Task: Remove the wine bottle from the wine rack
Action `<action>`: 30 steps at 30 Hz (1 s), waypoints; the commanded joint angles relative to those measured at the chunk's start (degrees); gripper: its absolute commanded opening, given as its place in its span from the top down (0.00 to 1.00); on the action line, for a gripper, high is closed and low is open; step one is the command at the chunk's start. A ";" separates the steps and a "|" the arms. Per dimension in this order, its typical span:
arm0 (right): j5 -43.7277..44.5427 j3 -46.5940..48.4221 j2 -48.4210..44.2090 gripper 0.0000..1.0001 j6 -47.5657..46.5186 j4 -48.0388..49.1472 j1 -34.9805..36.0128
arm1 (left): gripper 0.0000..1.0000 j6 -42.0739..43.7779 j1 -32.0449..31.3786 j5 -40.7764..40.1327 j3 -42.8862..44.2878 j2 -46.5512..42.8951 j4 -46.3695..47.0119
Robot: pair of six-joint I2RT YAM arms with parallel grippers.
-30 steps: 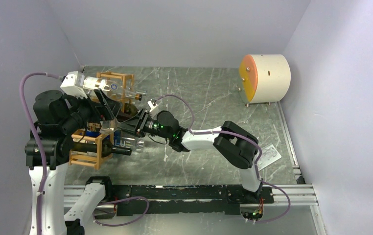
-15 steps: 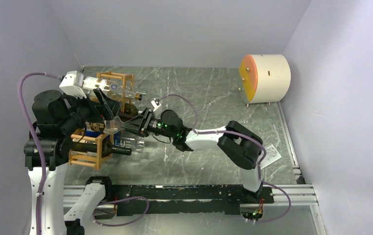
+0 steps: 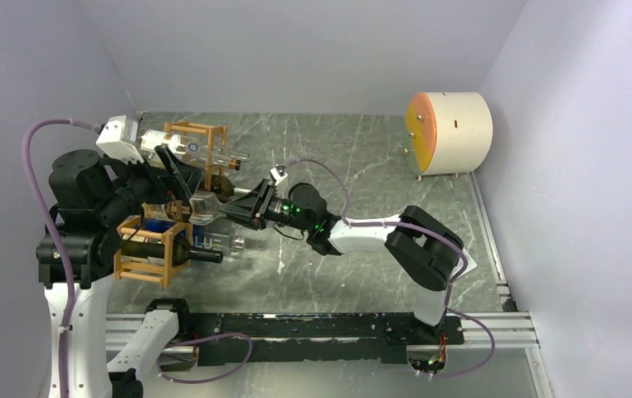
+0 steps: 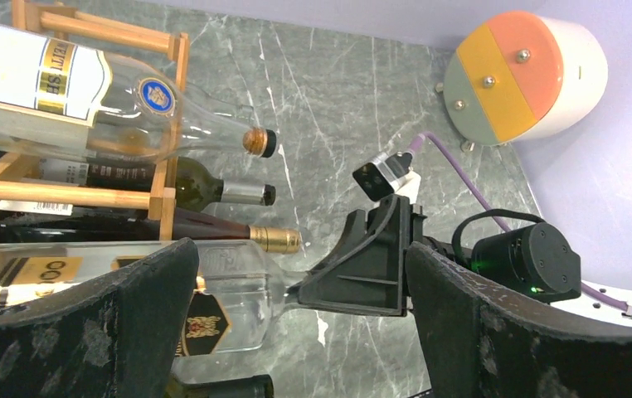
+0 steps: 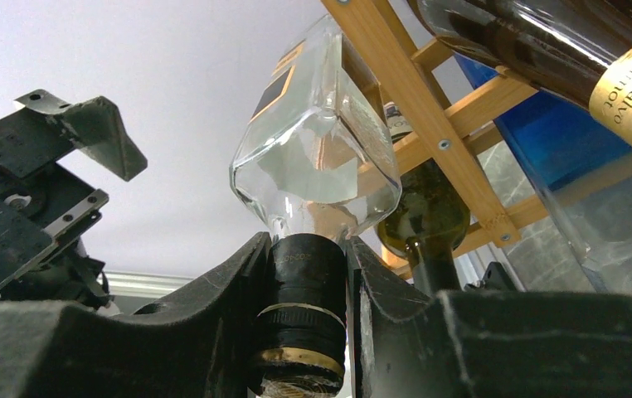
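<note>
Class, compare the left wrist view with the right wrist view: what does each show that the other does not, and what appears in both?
Only the left wrist view shows the cream drum with its coloured face, and the small silver camera on the right arm. Only the right wrist view shows the black cap clamped in the right tool. Both show the clear bottle and the wine rack.

Grey-green marbled table (image 3: 354, 157), wooden wine rack (image 3: 165, 253) at left, cream cylinder (image 3: 454, 133) far right
</note>
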 commanded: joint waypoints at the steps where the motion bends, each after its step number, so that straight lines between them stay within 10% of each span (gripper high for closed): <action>1: -1.83 -0.75 -6.99 1.00 3.85 16.09 -1.48 | 0.02 1.37 0.58 -1.98 3.68 0.97 -0.82; 17: -9.32 -16.01 -26.94 1.00 6.36 7.09 -11.18 | 0.02 3.60 0.58 -5.24 7.58 2.62 -1.92; 30: -25.24 -17.99 -54.52 1.00 -7.70 -44.31 -32.36 | 0.02 3.81 0.58 -4.00 6.51 4.25 0.25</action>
